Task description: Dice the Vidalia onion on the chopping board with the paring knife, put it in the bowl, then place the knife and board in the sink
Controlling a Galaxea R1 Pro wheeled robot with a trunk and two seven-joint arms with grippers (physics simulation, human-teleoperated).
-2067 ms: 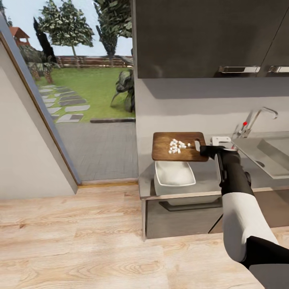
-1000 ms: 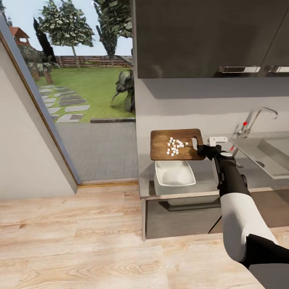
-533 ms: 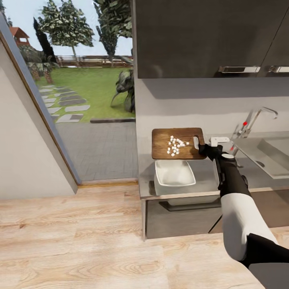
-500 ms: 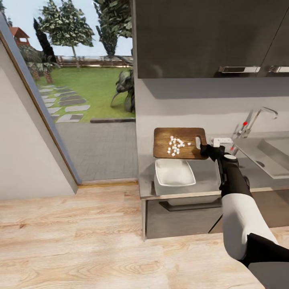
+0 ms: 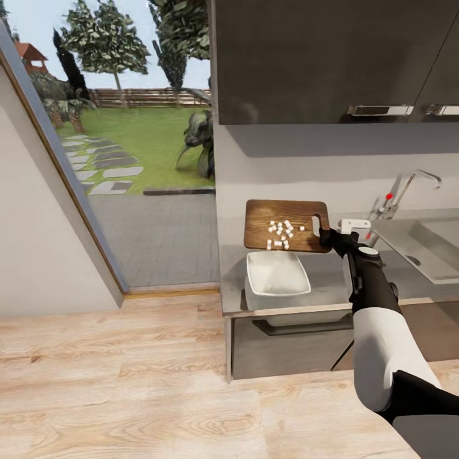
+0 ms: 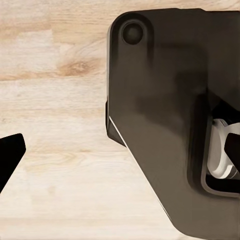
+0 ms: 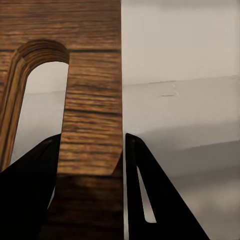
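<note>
1. Head view is showing the countertop [image 5: 331, 284] running along the grey wall, with the sink [image 5: 426, 245] sitting at its right end and the chrome tap [image 5: 408, 189] rising behind that basin.
2. Wooden floor [image 5: 127, 382] is spreading out before the countertop, and a garden window [image 5: 127, 146] is opening to the countertop's left.
3. Dark wall cabinets [image 5: 331, 60] are hanging above the countertop.
4. Right arm is reaching over the countertop, and the right gripper [image 5: 331, 238] is clamping the chopping board [image 5: 284, 223] at its slot-handle end; in the right wrist view the two dark fingers [image 7: 150, 200] are pressing on either side of the board's [image 7: 92, 115] edge strip beside the slot.
5. Chopping board is hanging in the air above the countertop, its lower edge over the bowl [image 5: 277, 277].
6. Bowl is resting on the countertop near the front edge.
7. Diced onion [image 5: 280, 233] is lying as small white cubes low on the board's face, above the bowl.
8. Left wrist view is showing a dark robot part over the floor [image 6: 55, 125]; I cannot tell how the left fingers stand.
</note>
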